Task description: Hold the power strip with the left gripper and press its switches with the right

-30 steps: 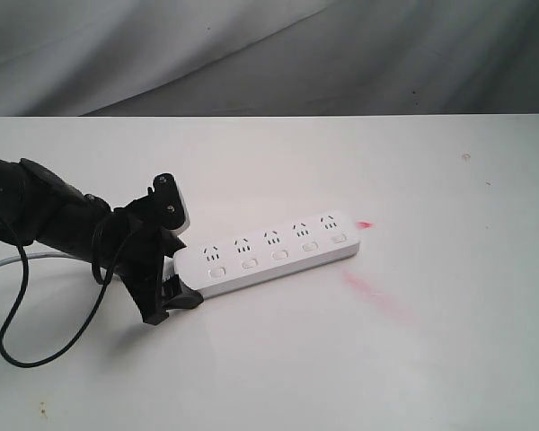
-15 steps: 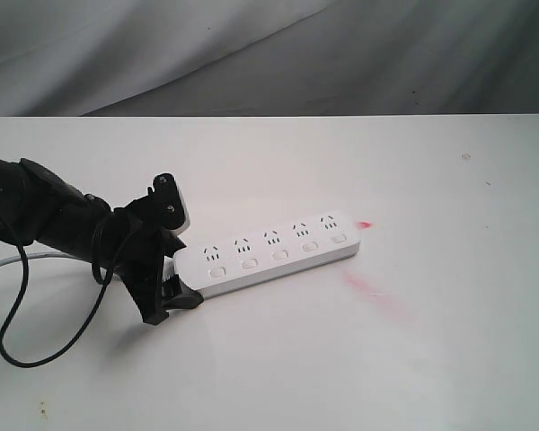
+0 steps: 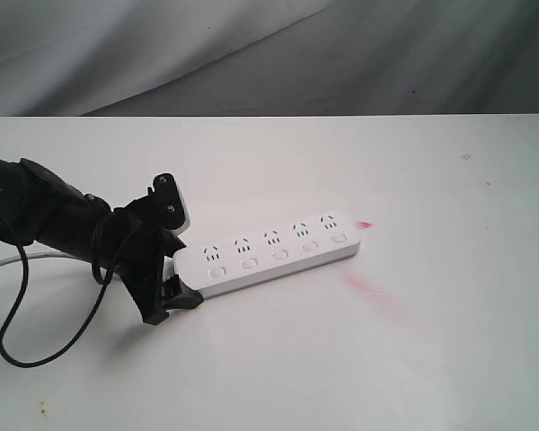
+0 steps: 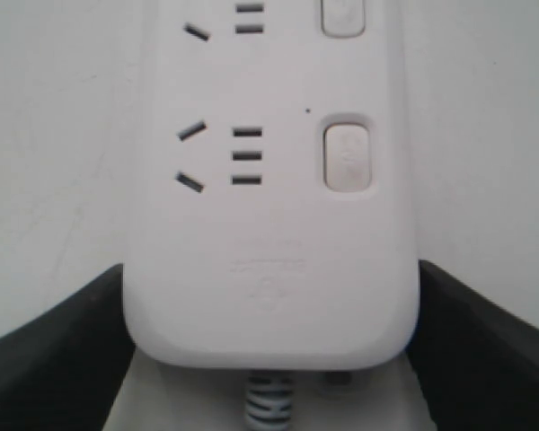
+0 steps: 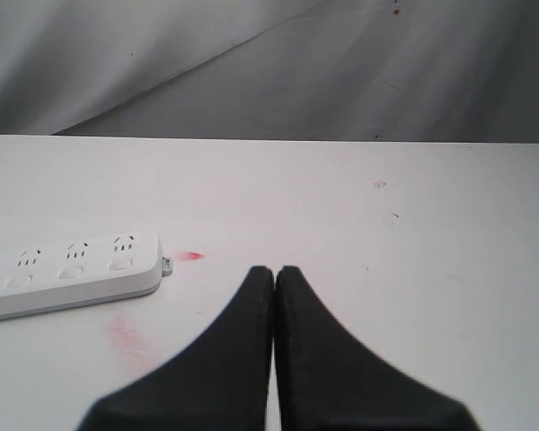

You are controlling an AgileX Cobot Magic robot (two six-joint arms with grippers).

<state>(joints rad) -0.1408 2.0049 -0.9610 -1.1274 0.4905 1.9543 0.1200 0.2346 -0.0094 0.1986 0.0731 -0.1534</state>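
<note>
The long white power strip (image 3: 269, 252) lies slanted on the white table, its five switches (image 3: 278, 255) in a row below the outlets. My left gripper (image 3: 178, 258) is shut on the strip's cord end, one black finger (image 4: 63, 346) against each side. In the left wrist view the strip (image 4: 269, 224) fills the frame, with the nearest switch (image 4: 346, 157) and the grey cord (image 4: 268, 404) leaving its end. My right gripper (image 5: 275, 271) is shut and empty, hovering over bare table well away from the strip's far end (image 5: 117, 265). It is out of the exterior view.
A small red mark (image 3: 366, 224) and a faint red smear (image 3: 373, 292) lie beside the strip's far end. A thin black cable loop (image 3: 18, 332) hangs from my left arm. Grey cloth (image 3: 269, 54) hangs behind the table's back edge.
</note>
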